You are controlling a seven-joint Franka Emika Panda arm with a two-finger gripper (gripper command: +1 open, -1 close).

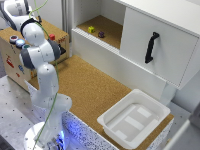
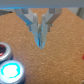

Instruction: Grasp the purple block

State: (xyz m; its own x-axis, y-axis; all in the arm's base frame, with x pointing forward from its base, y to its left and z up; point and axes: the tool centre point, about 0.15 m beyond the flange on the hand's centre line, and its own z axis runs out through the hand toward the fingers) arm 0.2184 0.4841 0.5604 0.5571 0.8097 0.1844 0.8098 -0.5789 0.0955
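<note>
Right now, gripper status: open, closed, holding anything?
Gripper: closed, fingertips together, holding nothing. Purple block sits untouched on the shelf.

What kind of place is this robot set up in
Probably a robotics lab test bench rather than a home: a white arm bolted to a perforated metal table, a cork-topped work surface, and a mock white cabinet with a shelf holding tiny cubes.

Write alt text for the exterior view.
A white robot arm stands folded over a cork-topped counter. A tiny dark purple cube and a yellow-green cube sit in an open cabinet recess; a white plastic tub sits nearer.
</note>
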